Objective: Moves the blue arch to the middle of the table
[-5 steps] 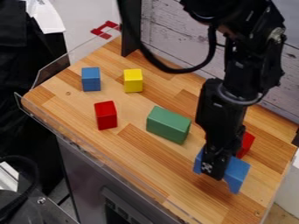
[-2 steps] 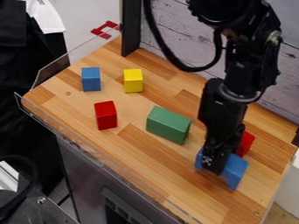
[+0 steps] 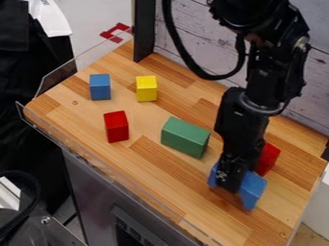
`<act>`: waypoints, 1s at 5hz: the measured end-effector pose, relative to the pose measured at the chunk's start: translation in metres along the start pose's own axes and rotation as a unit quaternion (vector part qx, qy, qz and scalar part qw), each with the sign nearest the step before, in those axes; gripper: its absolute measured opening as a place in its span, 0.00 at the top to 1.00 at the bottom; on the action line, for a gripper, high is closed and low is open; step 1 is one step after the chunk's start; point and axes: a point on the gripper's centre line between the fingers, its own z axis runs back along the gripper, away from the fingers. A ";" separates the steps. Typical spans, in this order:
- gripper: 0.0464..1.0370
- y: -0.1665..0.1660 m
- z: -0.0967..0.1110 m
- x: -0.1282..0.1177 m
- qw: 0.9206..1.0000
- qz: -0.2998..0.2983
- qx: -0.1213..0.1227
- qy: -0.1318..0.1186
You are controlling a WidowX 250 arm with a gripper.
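The blue arch (image 3: 252, 189) sits directly under the gripper (image 3: 230, 184), its ends showing on either side; how far open the gripper is, and whether it has hold, I cannot tell. The arch is probably light, stiff wood, fairly smooth, best pinched across its crown. One red block (image 3: 268, 159) stands just behind the gripper, the green block (image 3: 185, 137) up and left on the table (image 3: 145, 163).
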 end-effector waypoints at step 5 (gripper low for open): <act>0.04 -0.007 0.047 0.012 0.996 -0.056 -0.072 -0.011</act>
